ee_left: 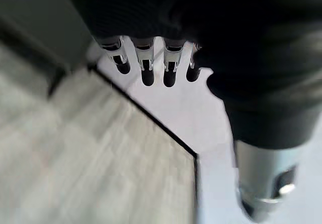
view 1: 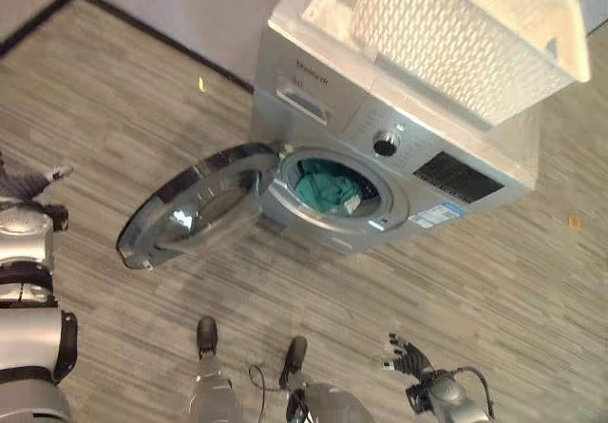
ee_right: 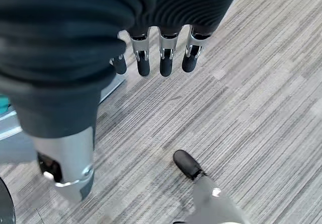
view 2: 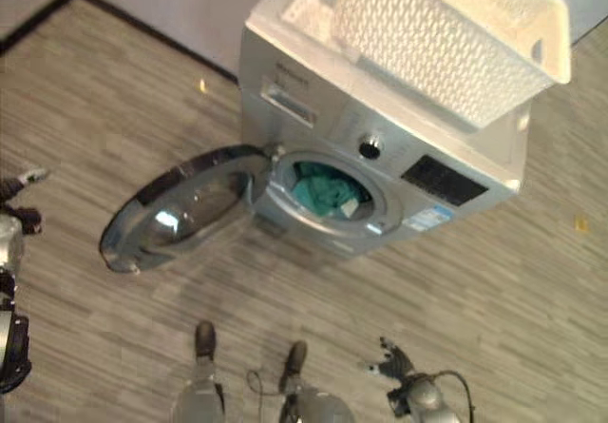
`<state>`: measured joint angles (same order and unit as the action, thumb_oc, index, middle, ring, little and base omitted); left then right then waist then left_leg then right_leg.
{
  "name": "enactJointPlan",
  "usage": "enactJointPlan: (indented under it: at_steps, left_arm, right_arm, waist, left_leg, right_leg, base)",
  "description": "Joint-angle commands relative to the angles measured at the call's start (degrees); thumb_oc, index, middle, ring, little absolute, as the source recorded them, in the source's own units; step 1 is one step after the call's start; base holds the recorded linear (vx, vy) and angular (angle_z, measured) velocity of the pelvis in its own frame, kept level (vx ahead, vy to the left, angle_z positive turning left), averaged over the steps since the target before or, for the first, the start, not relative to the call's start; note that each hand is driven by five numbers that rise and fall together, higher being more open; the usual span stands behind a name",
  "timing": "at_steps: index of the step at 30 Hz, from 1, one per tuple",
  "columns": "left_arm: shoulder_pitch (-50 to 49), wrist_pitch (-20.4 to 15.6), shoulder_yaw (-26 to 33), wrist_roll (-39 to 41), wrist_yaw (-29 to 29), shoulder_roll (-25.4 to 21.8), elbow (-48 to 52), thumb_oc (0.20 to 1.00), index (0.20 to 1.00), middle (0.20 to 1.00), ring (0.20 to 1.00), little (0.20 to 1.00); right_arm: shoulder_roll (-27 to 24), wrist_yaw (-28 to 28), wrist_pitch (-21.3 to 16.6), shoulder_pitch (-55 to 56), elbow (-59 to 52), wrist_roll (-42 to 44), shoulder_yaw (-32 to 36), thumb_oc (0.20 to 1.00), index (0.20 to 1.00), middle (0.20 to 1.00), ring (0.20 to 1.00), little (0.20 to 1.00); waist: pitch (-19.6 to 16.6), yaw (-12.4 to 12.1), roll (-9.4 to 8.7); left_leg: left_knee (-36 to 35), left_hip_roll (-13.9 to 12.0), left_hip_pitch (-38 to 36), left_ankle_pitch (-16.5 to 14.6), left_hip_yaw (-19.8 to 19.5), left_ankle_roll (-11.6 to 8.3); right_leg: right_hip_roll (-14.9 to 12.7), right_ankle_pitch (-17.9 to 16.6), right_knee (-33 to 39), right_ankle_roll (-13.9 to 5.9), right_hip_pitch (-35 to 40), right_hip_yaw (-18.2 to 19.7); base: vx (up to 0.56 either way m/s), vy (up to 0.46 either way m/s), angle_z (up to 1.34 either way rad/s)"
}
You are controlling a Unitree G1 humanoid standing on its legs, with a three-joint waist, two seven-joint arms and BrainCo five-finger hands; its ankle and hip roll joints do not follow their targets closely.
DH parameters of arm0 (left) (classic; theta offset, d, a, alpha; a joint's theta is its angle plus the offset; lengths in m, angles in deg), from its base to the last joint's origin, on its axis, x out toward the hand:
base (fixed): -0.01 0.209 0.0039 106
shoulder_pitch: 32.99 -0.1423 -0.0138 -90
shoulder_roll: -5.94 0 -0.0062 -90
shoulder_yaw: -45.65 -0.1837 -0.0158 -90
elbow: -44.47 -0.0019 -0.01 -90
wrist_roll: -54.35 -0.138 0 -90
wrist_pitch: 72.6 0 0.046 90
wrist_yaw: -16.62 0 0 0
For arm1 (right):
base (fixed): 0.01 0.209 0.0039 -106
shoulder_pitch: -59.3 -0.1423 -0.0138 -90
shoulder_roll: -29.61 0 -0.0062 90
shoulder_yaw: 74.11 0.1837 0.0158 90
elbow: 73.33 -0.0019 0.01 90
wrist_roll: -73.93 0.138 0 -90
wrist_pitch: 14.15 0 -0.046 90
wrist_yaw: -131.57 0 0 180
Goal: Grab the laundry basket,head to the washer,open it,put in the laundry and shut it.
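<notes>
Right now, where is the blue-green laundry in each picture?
Left eye view: the laundry lies inside the washer's round opening, right of the open door.
Right eye view: the laundry sits in the same opening, near the middle.
Left wrist view: I can't find it past the left hand.
Right wrist view: I can't make it out for sure beside the right hand.
Shared landmark: the white basket on top of the washer.

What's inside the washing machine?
Through the open door of the washing machine you can see teal laundry in the drum. Anything deeper behind that cloth is hidden.
</notes>
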<state>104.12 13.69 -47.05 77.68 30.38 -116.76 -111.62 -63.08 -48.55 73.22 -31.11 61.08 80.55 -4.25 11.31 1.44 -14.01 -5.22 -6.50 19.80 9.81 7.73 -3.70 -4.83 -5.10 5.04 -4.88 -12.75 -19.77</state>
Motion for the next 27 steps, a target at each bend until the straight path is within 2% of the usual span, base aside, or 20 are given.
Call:
enactJointPlan:
  at_steps: [1, 6, 9, 12, 13, 14, 15, 16, 19, 23, 26, 27]
  left_arm:
    - [3.11, -4.26, -1.94, 7.70, -4.73, -0.21, -1.45, 1.000, 1.000, 1.000, 1.000, 1.000]
    - [3.60, -0.96, -6.13, 3.52, -10.75, 4.22, -6.69, 1.000, 1.000, 1.000, 1.000, 1.000]
    - [-0.67, -1.72, -4.98, 7.24, -12.01, 9.33, -2.37, 1.000, 1.000, 1.000, 1.000, 1.000]
    - [-5.69, -3.62, -5.06, 10.57, -10.67, 17.85, 3.76, 1.000, 1.000, 1.000, 1.000, 1.000]
    - [-5.81, -3.58, -5.04, 10.54, -10.59, 17.93, 3.89, 1.000, 1.000, 1.000, 1.000, 1.000]
    - [-8.02, -4.10, -5.82, 11.48, -10.15, 20.68, 7.00, 1.000, 1.000, 1.000, 1.000, 1.000]
    - [-12.93, -4.88, -9.57, 12.92, -9.81, 26.70, 14.26, 1.000, 1.000, 1.000, 1.000, 1.000]
    - [-15.72, -5.08, -12.68, 13.32, -9.95, 29.75, 18.44, 1.000, 1.000, 1.000, 1.000, 1.000]
    - [-21.53, -4.03, -21.63, 14.03, -12.33, 35.92, 24.93, 1.000, 1.000, 1.000, 1.000, 1.000]
    - [-20.85, -2.22, -29.80, 13.40, -14.17, 41.79, 24.24, 1.000, 1.000, 1.000, 1.000, 1.000]
    - [-17.68, -2.02, -32.90, 13.20, -13.08, 46.09, 21.58, 1.000, 1.000, 1.000, 1.000, 1.000]
    - [-17.66, -2.02, -32.90, 13.20, -13.08, 46.10, 21.57, 1.000, 1.000, 1.000, 1.000, 1.000]
  right_arm:
    - [-3.22, 0.30, -1.58, -1.02, -4.15, 2.68, -0.29, 1.000, 1.000, 1.000, 1.000, 1.000]
    - [-4.06, -0.82, -0.64, -2.22, -6.78, 0.85, -1.67, 1.000, 1.000, 1.000, 1.000, 1.000]
    - [-5.06, -1.13, -0.52, -1.32, -10.65, 0.22, -0.87, 1.000, 1.000, 1.000, 1.000, 1.000]
    - [-5.71, -0.58, -0.62, -0.33, -11.44, -0.39, 0.14, 1.000, 1.000, 1.000, 1.000, 1.000]
    - [-5.76, -0.59, -0.61, -0.25, -11.47, -0.39, 0.15, 1.000, 1.000, 1.000, 1.000, 1.000]
    - [-5.99, -0.46, -0.58, 0.17, -11.70, -0.75, 0.77, 1.000, 1.000, 1.000, 1.000, 1.000]
    - [-6.37, 0.10, -0.36, 0.79, -11.54, -1.38, 1.89, 1.000, 1.000, 1.000, 1.000, 1.000]
    - [-6.52, 0.63, -0.03, 1.02, -11.12, -1.76, 2.72, 1.000, 1.000, 1.000, 1.000, 1.000]
    - [-6.81, 1.26, 0.78, 1.24, -9.54, -2.88, 4.14, 1.000, 1.000, 1.000, 1.000, 1.000]
    - [-6.17, 2.40, 1.30, -0.18, -5.42, -3.87, 4.15, 1.000, 1.000, 1.000, 1.000, 1.000]
    - [-5.42, 3.25, 1.56, -1.83, -3.05, -4.00, 3.13, 1.000, 1.000, 1.000, 1.000, 1.000]
    - [-5.42, 3.25, 1.55, -1.84, -3.05, -4.00, 3.13, 1.000, 1.000, 1.000, 1.000, 1.000]
  waist:
    - [0.23, 1.89, -0.35]
    - [-0.23, 3.61, -0.70]
    - [-0.41, 4.06, -0.50]
    - [0.04, 4.31, 0.58]
    - [0.02, 4.28, 0.63]
    - [0.18, 4.29, 1.14]
    - [0.40, 4.17, 2.01]
    - [0.63, 4.00, 2.82]
    - [0.75, 3.81, 4.33]
    - [0.19, 4.63, 5.44]
    - [-0.78, 6.02, 5.60]
    - [-0.75, 5.99, 5.60]
  left_leg:
    - [0.22, 0.48, -1.01, -6.36, -6.32, -0.61]
    - [0.22, 0.45, -0.37, -6.45, -5.59, -0.44]
    - [0.22, 0.37, -0.97, -6.77, -5.21, -0.23]
    - [0.22, 0.69, -1.60, -6.86, -4.99, -0.04]
    - [0.22, 0.67, -1.62, -6.88, -4.98, -0.04]
    - [0.22, 0.81, -1.93, -6.90, -4.92, 0.04]
    - [0.22, 1.13, -2.55, -6.88, -4.72, 0.25]
    - [0.22, 1.37, -3.13, -6.92, -4.55, 0.38]
    - [0.22, 1.60, -4.77, -7.17, -3.93, 0.66]
    - [0.22, 1.38, -7.04, -7.64, -2.79, 0.80]
    - [0.22, 0.84, -8.60, -8.01, -1.26, 0.82]
    - [0.22, 0.83, -8.64, -8.02, -1.24, 0.82]
  right_leg:
    - [-2.01, 0.63, -0.04, -5.18, 0.39, 2.87]
    - [-1.88, -0.03, -0.04, -5.44, -1.06, 3.82]
    - [-1.92, -0.12, -0.04, -5.34, -1.07, 4.21]
    - [-2.09, 0.17, -0.04, -5.07, -0.76, 4.37]
    - [-2.07, 0.17, -0.04, -5.07, -0.74, 4.38]
    - [-2.18, 0.30, -0.04, -4.94, -0.64, 4.44]
    - [-2.39, 0.36, -0.04, -4.77, -0.26, 4.42]
    - [-2.53, 0.48, -0.04, -4.64, 0.09, 4.49]
    - [-2.66, 1.02, -0.04, -4.31, 1.16, 4.82]
    - [-2.49, 1.65, -0.04, -3.94, 2.36, 6.30]
    - [-2.03, 1.88, -0.04, -3.83, 2.84, 7.96]
    - [-2.02, 1.88, -0.04, -3.83, 2.86, 7.99]
  base:
    - [-0.02, 0.007, 0.18]
    - [-0.01, 0.007, 0.06]
    - [-0.01, 0.003, -0.08]
    - [-0.02, 0.013, -0.07]
    - [0.00, 0.000, 0.00]
    - [0.00, 0.000, 0.00]
    - [0.00, 0.045, 0.02]
    - [0.00, 0.018, 0.05]
    - [0.04, 0.013, 0.01]
    - [0.02, -0.021, -0.19]
    - [0.01, -0.037, -0.24]
    - [0.01, -0.029, -0.32]
